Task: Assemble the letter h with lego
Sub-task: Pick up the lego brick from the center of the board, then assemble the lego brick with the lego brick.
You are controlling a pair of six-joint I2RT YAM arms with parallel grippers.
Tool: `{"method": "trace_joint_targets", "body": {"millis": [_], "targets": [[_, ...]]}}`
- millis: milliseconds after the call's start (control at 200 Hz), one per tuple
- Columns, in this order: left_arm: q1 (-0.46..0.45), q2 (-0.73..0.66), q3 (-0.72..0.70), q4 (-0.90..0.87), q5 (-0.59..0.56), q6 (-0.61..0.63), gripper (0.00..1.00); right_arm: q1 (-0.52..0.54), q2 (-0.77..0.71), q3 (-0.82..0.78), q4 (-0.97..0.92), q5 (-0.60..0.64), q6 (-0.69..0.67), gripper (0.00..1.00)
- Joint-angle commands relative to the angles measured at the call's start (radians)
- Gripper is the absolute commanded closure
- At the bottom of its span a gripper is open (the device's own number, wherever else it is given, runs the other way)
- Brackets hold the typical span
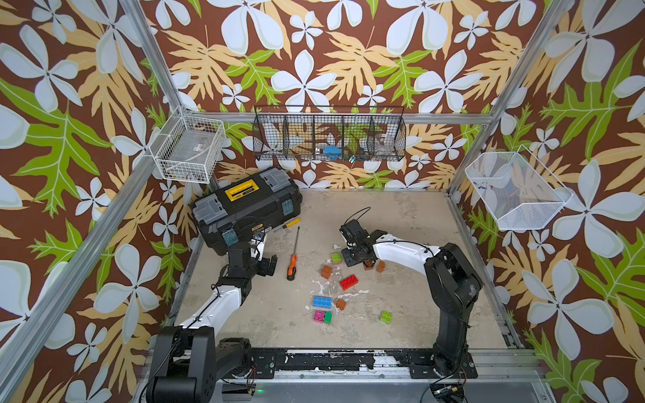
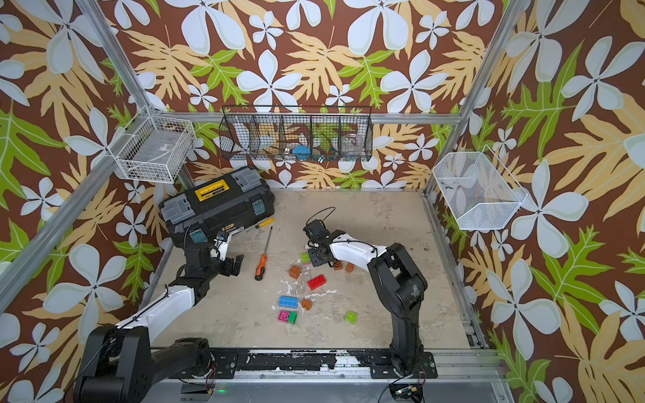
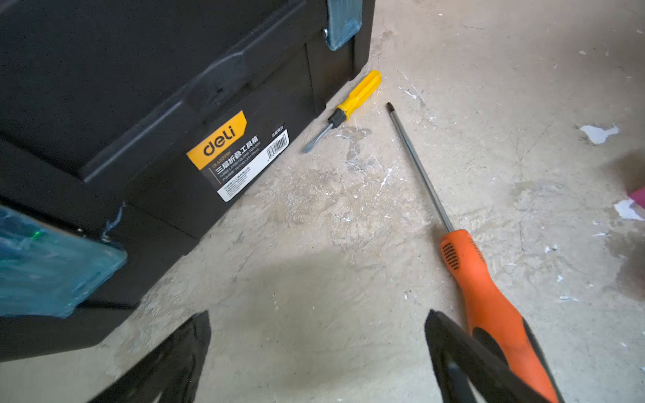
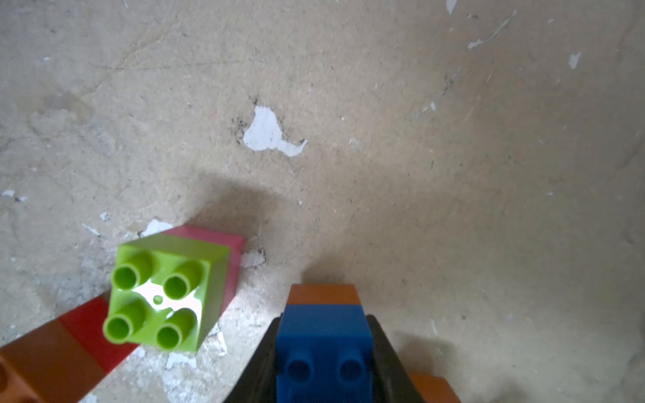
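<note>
No letter h shows; the lego lies as loose bricks and small stacks. My right gripper is shut on a blue brick that sits on an orange brick. Beside it stands a green brick on a pink one. Another orange brick lies just right of the gripper. Nearer the front lie an orange brick, a red one, a long blue one, a pink-green pair and a green one. My left gripper is open and empty.
An orange-handled screwdriver lies just right of the left gripper. A small yellow screwdriver rests against the black toolbox at the back left. Wire baskets hang on the walls.
</note>
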Motion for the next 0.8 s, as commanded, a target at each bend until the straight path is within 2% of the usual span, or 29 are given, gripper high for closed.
{"method": "trace_joint_targets", "body": {"millis": [0, 165, 300, 510, 796], "targets": [[0.004, 0.012, 0.013, 0.015, -0.023, -0.009, 0.00, 0.005, -0.062, -0.039, -0.019, -0.025, 0.026, 0.71], [0.006, 0.003, 0.007, 0.020, -0.037, -0.011, 0.00, 0.043, -0.212, -0.156, 0.010, -0.063, 0.088, 0.71], [0.007, 0.008, 0.008, 0.020, -0.040, -0.012, 0.00, 0.105, -0.279, -0.234, 0.074, -0.066, 0.149, 0.71], [0.007, 0.018, 0.015, 0.017, -0.050, -0.011, 0.00, 0.166, -0.264, -0.266, 0.138, -0.060, 0.172, 0.71], [0.009, 0.022, 0.016, 0.009, -0.058, -0.005, 0.00, 0.211, -0.225, -0.256, 0.098, -0.003, 0.166, 0.71]]}}
